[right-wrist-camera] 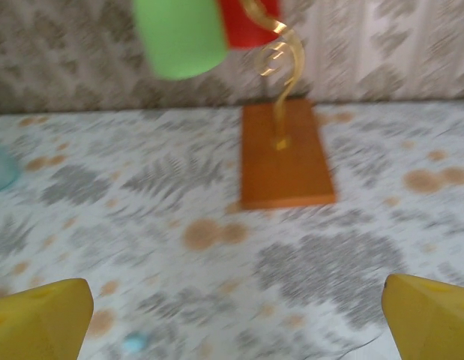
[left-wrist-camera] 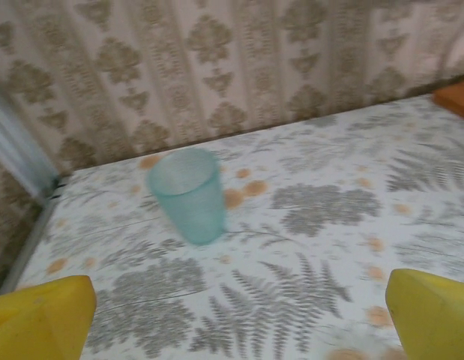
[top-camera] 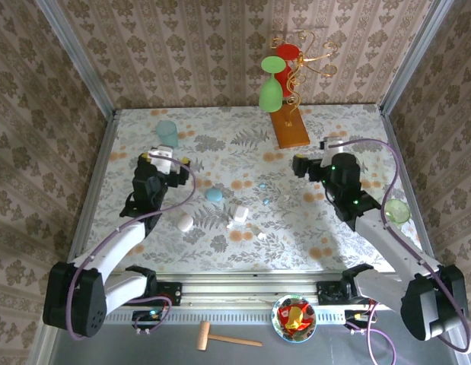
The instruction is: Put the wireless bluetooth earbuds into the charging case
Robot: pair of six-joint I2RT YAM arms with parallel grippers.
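At the near edge, in front of the arm bases, lie a wooden mallet (top-camera: 220, 335) and a glass bowl (top-camera: 294, 316) of coloured pieces. Farther in, on the middle of the flowered bench (top-camera: 349, 251), the small things are scattered: a white case (top-camera: 185, 222), a blue case (top-camera: 214, 195) and a squarer white piece (top-camera: 239, 213). Tiny white earbuds (top-camera: 262, 236) lie just right of these. A pale blue earbud (top-camera: 264, 186) lies a little farther back.

All of these sit between the two arms and nearer the bases than either pincer. The left pincer (top-camera: 167, 158) (left-wrist-camera: 239, 311) is beyond the white case. Its yellow fingers are spread wide with nothing between them. The right pincer (top-camera: 311, 156) (right-wrist-camera: 235, 315) is to the right of the pale blue earbud and apart from it, also wide open and empty. In its wrist view a blurred pale blue speck (right-wrist-camera: 134, 343) lies low on the bench, closer to the left finger.

Beyond stand a teal tumbler (top-camera: 167, 133) (left-wrist-camera: 188, 195) and an orange stand base (top-camera: 289, 129) (right-wrist-camera: 284, 154) with a green goblet (top-camera: 271, 87) (right-wrist-camera: 179, 34).
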